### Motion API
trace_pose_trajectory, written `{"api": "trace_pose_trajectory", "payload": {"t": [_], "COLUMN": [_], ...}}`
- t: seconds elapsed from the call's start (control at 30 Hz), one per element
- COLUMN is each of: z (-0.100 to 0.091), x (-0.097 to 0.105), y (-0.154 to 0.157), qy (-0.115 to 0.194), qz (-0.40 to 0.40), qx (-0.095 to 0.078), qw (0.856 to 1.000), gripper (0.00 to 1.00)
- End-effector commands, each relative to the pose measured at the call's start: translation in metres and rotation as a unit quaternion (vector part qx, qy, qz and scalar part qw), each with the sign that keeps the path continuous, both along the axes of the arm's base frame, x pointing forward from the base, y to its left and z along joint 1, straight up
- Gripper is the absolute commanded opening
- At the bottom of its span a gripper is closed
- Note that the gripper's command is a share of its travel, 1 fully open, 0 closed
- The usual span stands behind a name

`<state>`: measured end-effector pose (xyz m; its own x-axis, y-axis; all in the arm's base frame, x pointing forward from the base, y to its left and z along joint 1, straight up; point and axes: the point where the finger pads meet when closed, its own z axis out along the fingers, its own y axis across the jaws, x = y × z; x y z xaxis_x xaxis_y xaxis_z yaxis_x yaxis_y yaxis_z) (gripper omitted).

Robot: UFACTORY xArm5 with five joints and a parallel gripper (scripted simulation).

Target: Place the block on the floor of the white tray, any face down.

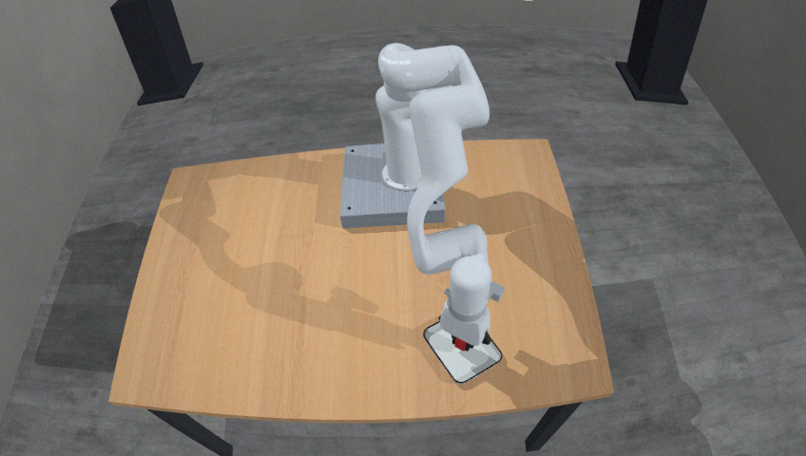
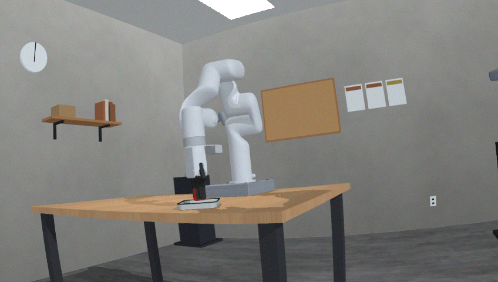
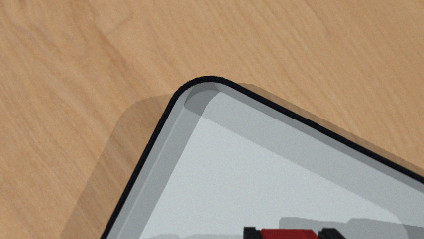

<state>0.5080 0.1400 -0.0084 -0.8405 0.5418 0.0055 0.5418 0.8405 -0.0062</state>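
Near the front right part of the wooden table (image 1: 237, 316) lies the white tray (image 1: 476, 370), a shallow rectangle with rounded corners and a dark rim, turned at an angle to the table's edges. Its pale floor shows bare toward the front end, while over the rear end the gripper (image 1: 465, 342) points straight down, its dark fingers narrowed onto the red block (image 1: 461, 344) and pinching it from two sides. From the side view the block (image 2: 197, 195) sits low between the fingertips, dipping to about the level of the tray's rim (image 2: 181, 207); whether its underside touches the tray floor cannot be told. The wrist view shows one rounded corner of the tray (image 3: 171, 107) with its sloping grey inner wall, and at the bottom edge a strip of the block (image 3: 288, 233) flanked by black fingertips over the tray floor. Behind the tray, the white arm (image 1: 435, 141) rises from a grey base plate (image 1: 355, 215) at the table's rear middle, throwing broad shadows across the wood. Along the left wall hang a round clock (image 2: 33, 56) and a shelf (image 2: 81, 121) carrying a box and some books; farther right a cork board (image 2: 300, 108) and three paper sheets (image 2: 375, 94) are fixed to the back wall, above a mottled grey floor (image 2: 401, 255).
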Motion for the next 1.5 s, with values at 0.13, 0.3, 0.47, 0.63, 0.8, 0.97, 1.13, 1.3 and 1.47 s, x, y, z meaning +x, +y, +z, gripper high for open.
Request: {"api": "trace_pose_trajectory", "payload": {"t": [0.13, 0.3, 0.47, 0.63, 0.8, 0.97, 1.13, 1.3, 1.47], "z": [-0.0083, -0.0121, -0.0123, -0.0123, -0.0123, -0.0123, -0.0123, -0.0123, -0.0123], "x": [0.0023, 0.0023, 0.0023, 0.0023, 0.0023, 0.0023, 0.0023, 0.0023, 0.0023], "y": [0.0008, 0.0008, 0.0009, 0.0009, 0.0009, 0.0009, 0.0009, 0.0009, 0.0009], "qy": [-0.003, -0.003, -0.003, -0.003, -0.003, -0.003, -0.003, -0.003, -0.003], "qz": [0.0, 0.0, 0.0, 0.0, 0.0, 0.0, 0.0, 0.0, 0.0], "qx": [0.001, 0.001, 0.001, 0.001, 0.001, 0.001, 0.001, 0.001, 0.001], "qw": [1.0, 1.0, 1.0, 1.0, 1.0, 1.0, 1.0, 1.0, 1.0], "gripper": [0.0, 0.0, 0.0, 0.0, 0.0, 0.0, 0.0, 0.0, 0.0]}}
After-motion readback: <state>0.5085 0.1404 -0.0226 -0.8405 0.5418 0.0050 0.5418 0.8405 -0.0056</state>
